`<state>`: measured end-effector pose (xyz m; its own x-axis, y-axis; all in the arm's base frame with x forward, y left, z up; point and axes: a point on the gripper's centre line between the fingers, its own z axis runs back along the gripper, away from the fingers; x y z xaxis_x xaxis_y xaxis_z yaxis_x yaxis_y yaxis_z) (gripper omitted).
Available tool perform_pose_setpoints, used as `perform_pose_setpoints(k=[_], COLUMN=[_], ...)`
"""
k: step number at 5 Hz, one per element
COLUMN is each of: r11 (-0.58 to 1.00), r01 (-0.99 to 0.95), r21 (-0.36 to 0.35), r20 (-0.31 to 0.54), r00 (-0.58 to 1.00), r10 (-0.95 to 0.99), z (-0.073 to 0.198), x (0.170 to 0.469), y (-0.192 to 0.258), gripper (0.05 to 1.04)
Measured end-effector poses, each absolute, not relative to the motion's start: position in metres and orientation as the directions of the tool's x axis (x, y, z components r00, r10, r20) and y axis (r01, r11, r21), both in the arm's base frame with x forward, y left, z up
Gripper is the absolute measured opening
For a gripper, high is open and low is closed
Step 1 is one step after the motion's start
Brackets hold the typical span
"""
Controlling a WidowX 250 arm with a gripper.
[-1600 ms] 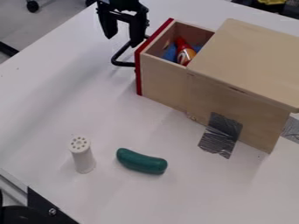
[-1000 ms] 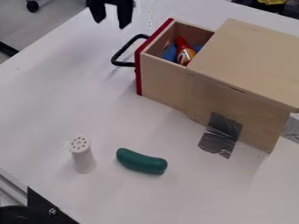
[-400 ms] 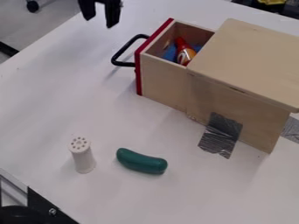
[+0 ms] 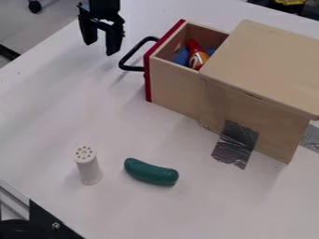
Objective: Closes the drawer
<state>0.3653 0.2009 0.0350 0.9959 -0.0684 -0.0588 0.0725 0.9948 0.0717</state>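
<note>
From the spread, empty gripper (image 4: 100, 49) at upper left, look just right for the handle (image 4: 132, 51) of the drawer (image 4: 171, 84), open at upper centre. Best to push toward lower right (squarely, ideally), into the wooden box (image 4: 261, 65).

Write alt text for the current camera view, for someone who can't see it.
The drawer of a wooden box is open, with a red bottle and something blue inside. A robot gripper hangs near its black handle, jaws apart. A white shaker and green toy cucumber are on the table.
</note>
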Motion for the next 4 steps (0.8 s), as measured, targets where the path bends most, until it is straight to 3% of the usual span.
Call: perform_pose_setpoints(k=[4], r11=[0.998], r01=[0.063], r21=[0.028], r20=[-0.023], r00=[0.998], r10=[-0.062], z=[0.023], x=[0.354], y=[0.180], gripper=[1.001])
